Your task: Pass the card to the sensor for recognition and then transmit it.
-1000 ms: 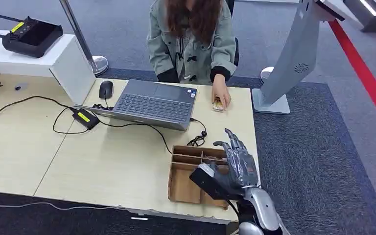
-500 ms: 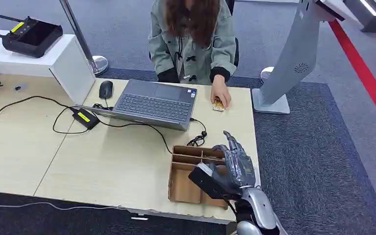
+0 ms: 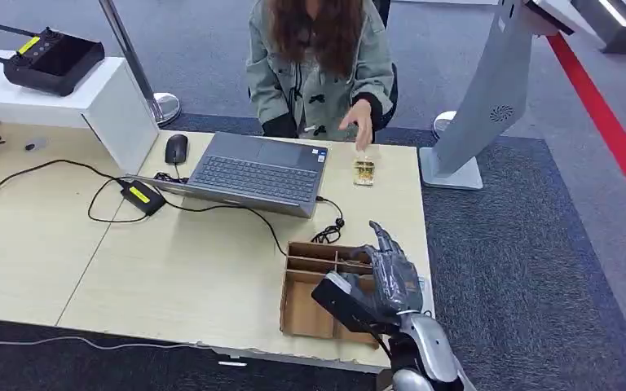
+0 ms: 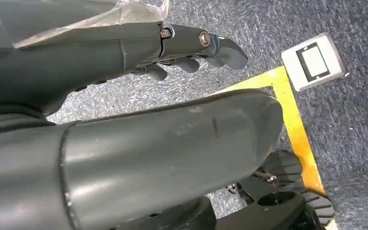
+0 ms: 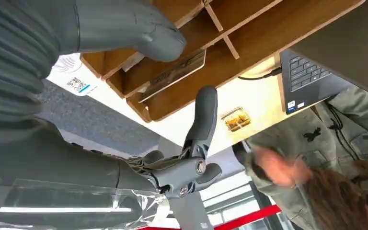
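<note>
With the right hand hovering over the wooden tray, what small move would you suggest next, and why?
Probably lower the right hand into the tray towards the card: its fingers are spread, it holds nothing, and the card lies flat in a compartment beneath them.

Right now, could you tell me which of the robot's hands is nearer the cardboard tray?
Right. The right hand hovers over the tray on the desk; the left hand hangs low over the carpet, away from it.

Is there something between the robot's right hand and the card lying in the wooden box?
Nothing visible. The right hand hovers open just above the wooden box, and the card lies uncovered in a compartment beneath the fingers; only the box's dividers stand beside it.
</note>
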You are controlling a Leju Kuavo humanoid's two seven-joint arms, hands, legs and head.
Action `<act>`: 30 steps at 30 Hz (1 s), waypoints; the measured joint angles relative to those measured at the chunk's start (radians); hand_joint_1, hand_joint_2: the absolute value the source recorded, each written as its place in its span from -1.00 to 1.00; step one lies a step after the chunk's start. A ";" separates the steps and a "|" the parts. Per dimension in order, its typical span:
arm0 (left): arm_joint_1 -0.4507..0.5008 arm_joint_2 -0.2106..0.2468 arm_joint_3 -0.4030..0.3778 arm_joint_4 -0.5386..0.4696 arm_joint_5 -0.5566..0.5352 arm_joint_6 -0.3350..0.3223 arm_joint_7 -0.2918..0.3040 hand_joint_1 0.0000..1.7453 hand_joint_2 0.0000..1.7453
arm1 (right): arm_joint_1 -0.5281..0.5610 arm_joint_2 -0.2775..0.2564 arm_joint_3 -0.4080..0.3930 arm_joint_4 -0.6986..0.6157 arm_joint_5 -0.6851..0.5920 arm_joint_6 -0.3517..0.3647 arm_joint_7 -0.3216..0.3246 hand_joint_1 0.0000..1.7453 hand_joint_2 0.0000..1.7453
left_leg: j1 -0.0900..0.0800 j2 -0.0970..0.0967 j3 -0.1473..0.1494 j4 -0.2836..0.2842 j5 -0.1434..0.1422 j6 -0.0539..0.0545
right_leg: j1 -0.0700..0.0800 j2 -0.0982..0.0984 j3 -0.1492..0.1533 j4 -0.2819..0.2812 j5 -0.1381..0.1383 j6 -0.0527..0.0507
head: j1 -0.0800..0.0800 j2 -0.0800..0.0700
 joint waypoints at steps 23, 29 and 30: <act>0.000 0.000 0.000 0.000 -0.001 0.000 -0.001 -1.00 -1.00 | 0.000 0.000 0.000 0.019 -0.008 -0.008 0.003 0.04 1.00 | 0.000 0.000 0.000 0.000 0.000 0.000 | 0.000 0.000 0.000 0.000 0.000 0.000 | 0.000 0.000; 0.000 0.000 0.000 0.000 -0.001 0.000 -0.001 -1.00 -1.00 | -0.001 0.000 0.000 0.019 -0.008 -0.008 0.003 0.04 1.00 | 0.000 0.000 0.000 0.000 0.000 0.000 | 0.000 0.000 0.000 0.000 0.000 0.000 | 0.000 0.000; 0.000 0.000 0.000 0.000 -0.001 0.000 -0.001 -1.00 -1.00 | -0.002 0.000 0.000 0.019 -0.008 -0.008 0.003 0.04 1.00 | 0.000 0.000 0.000 0.000 0.000 0.000 | 0.000 0.000 0.000 0.000 0.000 0.000 | 0.000 0.000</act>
